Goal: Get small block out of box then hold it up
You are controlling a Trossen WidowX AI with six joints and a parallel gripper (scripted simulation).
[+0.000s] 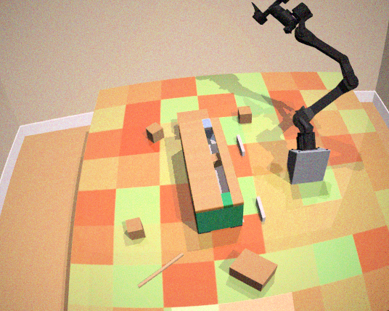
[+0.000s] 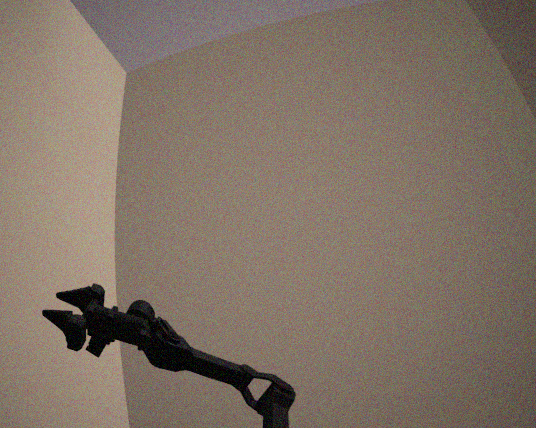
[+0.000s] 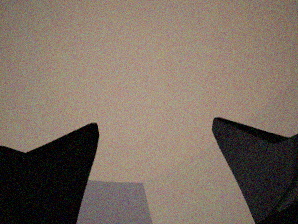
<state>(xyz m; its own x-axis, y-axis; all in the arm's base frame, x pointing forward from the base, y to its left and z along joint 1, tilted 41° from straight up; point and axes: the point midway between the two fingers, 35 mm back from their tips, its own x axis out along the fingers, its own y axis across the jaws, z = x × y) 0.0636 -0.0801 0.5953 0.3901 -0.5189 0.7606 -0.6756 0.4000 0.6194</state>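
The long wooden box stands mid-table in the top view, with a narrow slot along its top, a green near end and a pale blue patch at the far end of the slot. A small brown shape shows inside the slot around its middle; it looks like the block, but the shelf around it is mostly hidden. My gripper is open and empty, raised high beyond the table's far side, well away from the box. Only wall and a grey patch show between its fingers in the wrist view.
Wooden cubes stand at the box's far left, far right and near left. Two white bars lie between box and arm base. A thin stick and a larger brown brick lie nearer the camera.
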